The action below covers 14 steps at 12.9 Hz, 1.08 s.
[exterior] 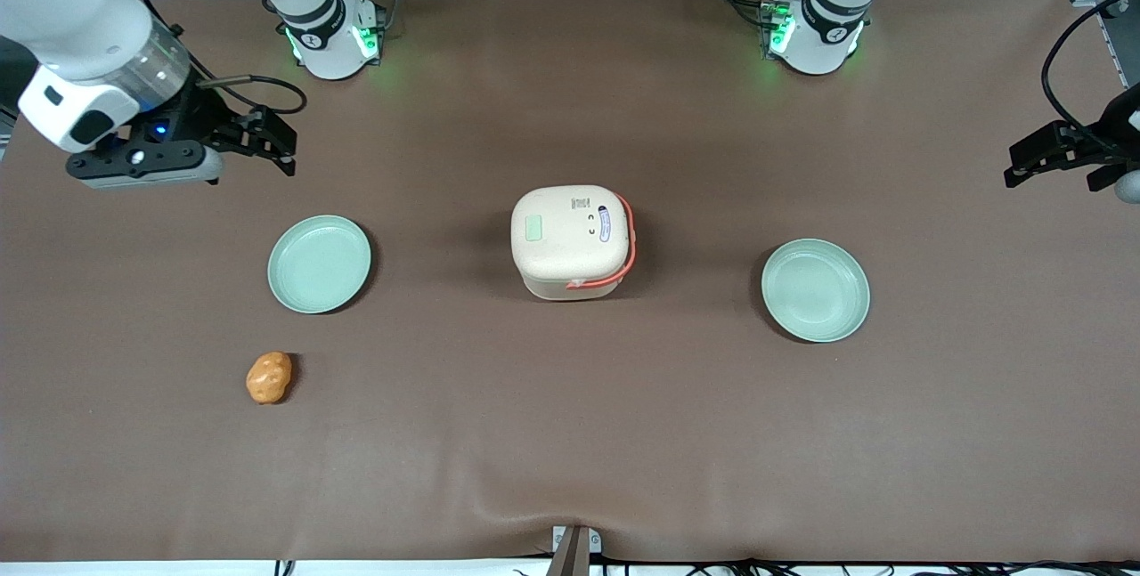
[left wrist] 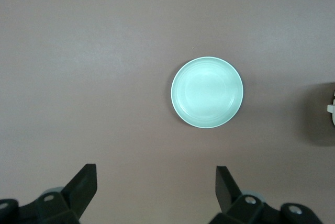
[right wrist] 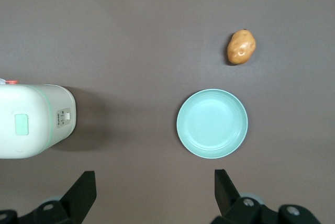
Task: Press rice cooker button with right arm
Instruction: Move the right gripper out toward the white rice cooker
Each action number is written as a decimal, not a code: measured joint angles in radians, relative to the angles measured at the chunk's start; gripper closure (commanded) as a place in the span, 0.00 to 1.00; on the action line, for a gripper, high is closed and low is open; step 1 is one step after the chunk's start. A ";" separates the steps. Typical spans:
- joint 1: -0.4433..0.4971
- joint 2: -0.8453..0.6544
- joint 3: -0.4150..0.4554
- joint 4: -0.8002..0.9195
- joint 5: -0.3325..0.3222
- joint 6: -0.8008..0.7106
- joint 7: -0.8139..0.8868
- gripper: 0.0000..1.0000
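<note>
The cream rice cooker [exterior: 570, 242] stands in the middle of the table with its lid down and its coral handle [exterior: 629, 242] folded toward the parked arm's side. The pale green button [exterior: 534, 228] sits on the lid, on the side facing the working arm. The right arm's black gripper [exterior: 283, 149] hovers open and empty toward the working arm's end of the table, well apart from the cooker. In the right wrist view the cooker [right wrist: 31, 122] and its button [right wrist: 21, 124] show, with the gripper [right wrist: 154, 192] open over bare cloth.
A green plate [exterior: 319, 263] lies between the gripper and the cooker, nearer the front camera than the gripper. An orange potato [exterior: 269, 377] lies nearer the camera still. A second green plate [exterior: 815, 290] sits toward the parked arm's end. Brown cloth covers the table.
</note>
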 measured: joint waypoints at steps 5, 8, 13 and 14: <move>0.062 0.017 0.001 0.000 -0.004 0.018 0.091 0.00; 0.114 0.032 0.001 0.000 -0.015 0.037 0.165 0.00; 0.210 0.068 0.002 0.000 -0.024 0.080 0.306 0.00; 0.223 0.073 0.002 0.000 -0.024 0.084 0.333 0.00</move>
